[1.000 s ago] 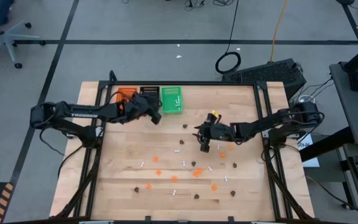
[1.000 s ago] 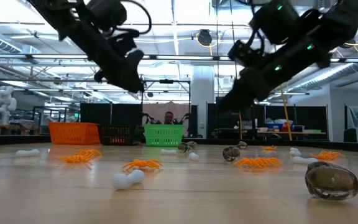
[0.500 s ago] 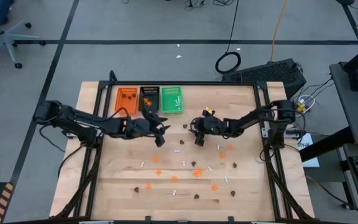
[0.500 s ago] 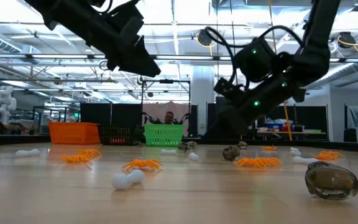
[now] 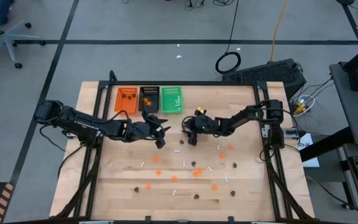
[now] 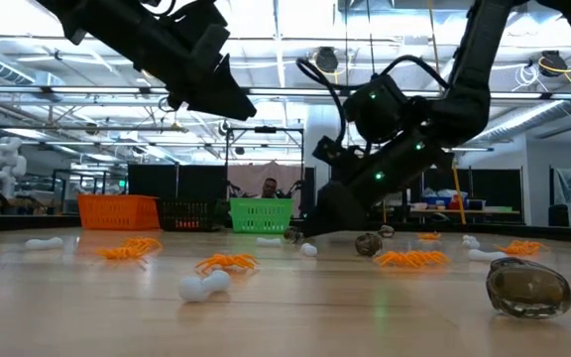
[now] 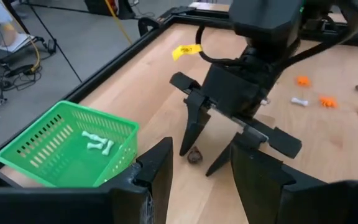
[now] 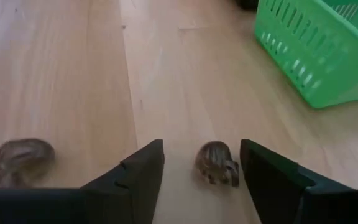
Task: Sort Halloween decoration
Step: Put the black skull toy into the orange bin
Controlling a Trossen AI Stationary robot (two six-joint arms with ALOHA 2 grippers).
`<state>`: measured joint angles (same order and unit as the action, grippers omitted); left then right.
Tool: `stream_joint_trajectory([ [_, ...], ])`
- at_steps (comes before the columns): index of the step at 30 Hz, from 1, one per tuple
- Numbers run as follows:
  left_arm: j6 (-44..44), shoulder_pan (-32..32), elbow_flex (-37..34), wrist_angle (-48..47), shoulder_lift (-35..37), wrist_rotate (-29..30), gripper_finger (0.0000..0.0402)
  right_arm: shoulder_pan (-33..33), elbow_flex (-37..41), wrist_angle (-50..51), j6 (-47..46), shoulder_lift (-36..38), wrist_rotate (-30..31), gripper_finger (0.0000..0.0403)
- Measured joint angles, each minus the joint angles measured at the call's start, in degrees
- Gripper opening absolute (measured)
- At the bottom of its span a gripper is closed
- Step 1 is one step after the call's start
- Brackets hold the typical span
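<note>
The Halloween decoration lies scattered on the wooden table: orange blobs (image 5: 196, 173), dark brown blobs (image 5: 193, 163) and white sticks (image 5: 178, 150). My right gripper (image 8: 201, 145) is low over the table near the green tray (image 5: 171, 99). It is open, and one brown blob (image 8: 217, 164) rests on the wood between its fingers, with a gap on each side in the left wrist view (image 7: 194, 155). My left gripper (image 5: 160, 134) hovers open and empty just to the left, facing it. White sticks (image 7: 98, 143) lie in the green tray.
The orange tray (image 5: 127, 98) and black tray (image 5: 149, 98) stand beside the green one at the far edge. A second brown blob (image 8: 25, 155) lies close to my right gripper. Most trinkets lie in the table's near half. A yellow tag (image 7: 186, 50) is fixed to my right arm.
My right gripper has come down and toward the table's left, ending with its fingers either side of the brown blob near the green tray. My left gripper has swung away from the trays toward the table's near edge and then kept still.
</note>
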<state>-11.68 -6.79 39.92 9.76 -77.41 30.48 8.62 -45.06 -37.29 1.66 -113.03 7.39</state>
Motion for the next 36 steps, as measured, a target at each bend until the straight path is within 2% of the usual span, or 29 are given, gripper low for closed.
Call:
stream_joint_trajectory([
  [10, 0.09, -0.64, 0.0, -1.93, -0.26, 0.17, 0.016, -0.02, -0.11, 3.59, -0.6, 0.26, -0.31, 0.0114],
  [16, 0.51, -1.82, 0.0, -1.7, -0.26, 0.09, 0.016, -0.13, -0.04, 3.44, -0.11, 0.26, -1.12, 0.0038],
  [21, 2.16, -2.83, 0.0, -1.68, -0.26, 0.0, 0.016, -0.07, 0.02, 1.65, 0.18, 0.15, -3.76, 0.0033],
  [26, 8.35, -3.9, 0.0, -1.67, -0.26, -2.11, 0.016, -0.05, 0.18, -2.73, -0.58, -0.14, -12.3, 0.0033],
  [30, 20.32, -5.17, 0.0, -1.16, -0.26, -6.46, 0.016, -0.18, 0.2, -9.31, -4.15, -0.1, -22.43, 0.0038],
  [36, 35.67, -7.86, -0.02, -1.14, -0.26, -7.56, 0.016, -0.2, 0.11, -19.71, -11.25, -0.06, -31.24, 0.0038],
])
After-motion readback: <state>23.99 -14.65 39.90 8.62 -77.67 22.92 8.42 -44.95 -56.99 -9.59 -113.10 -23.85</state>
